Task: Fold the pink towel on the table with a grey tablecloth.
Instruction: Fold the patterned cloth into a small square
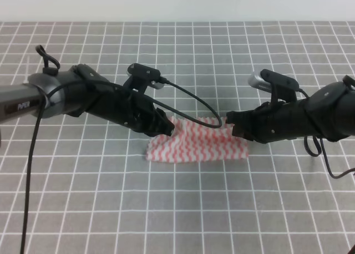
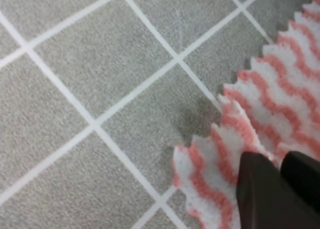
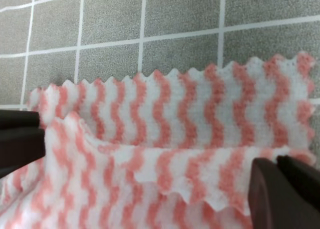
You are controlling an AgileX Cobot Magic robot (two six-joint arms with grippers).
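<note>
Pinching opposite ends of the pink towel (image 1: 195,138) near the counter (image 1: 177,209) middle, the left hand (image 1: 166,126) and right hand (image 1: 233,127) hold thin, limp, light cloth; corners give the surest grip.

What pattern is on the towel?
Pink-and-white wavy zigzag stripes on the pink towel; clearest in the right wrist view.

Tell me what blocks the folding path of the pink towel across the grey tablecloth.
Nothing visible does. The left gripper and right gripper are already at the pink towel, and the grey tablecloth around it shows only its grid.
</note>
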